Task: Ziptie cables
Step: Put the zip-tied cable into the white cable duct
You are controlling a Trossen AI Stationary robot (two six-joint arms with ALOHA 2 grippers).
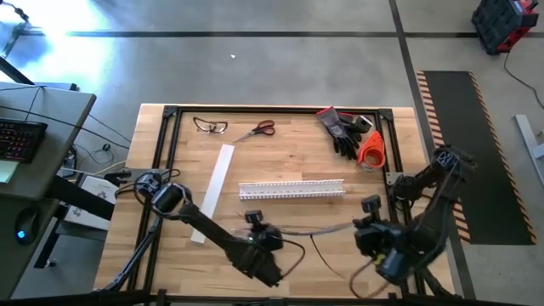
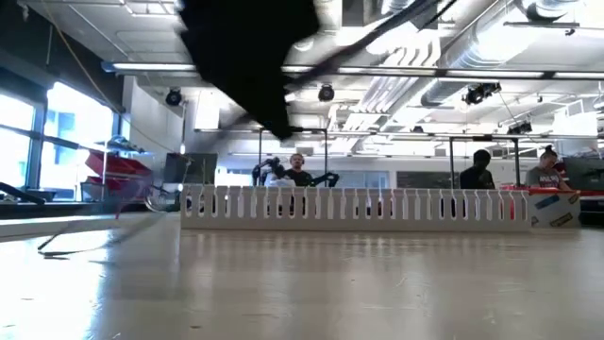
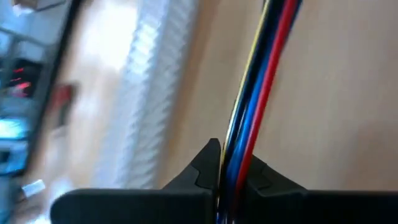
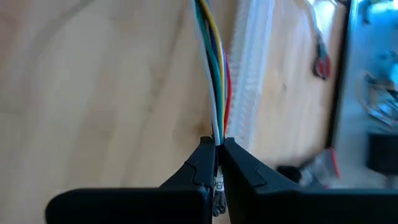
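Stretching between both claws in the high view, the cables (image 1: 319,228) run from the left gripper (image 1: 265,238) at about nine o'clock to the right gripper (image 1: 367,231) at three, just below the white slotted channel (image 1: 291,189). From the left wrist, the pads (image 3: 205,168) are clamped on the cables (image 3: 261,81). From the right wrist, the fingers (image 4: 202,165) pinch the cables' (image 4: 214,81) ends. No writing is readable.
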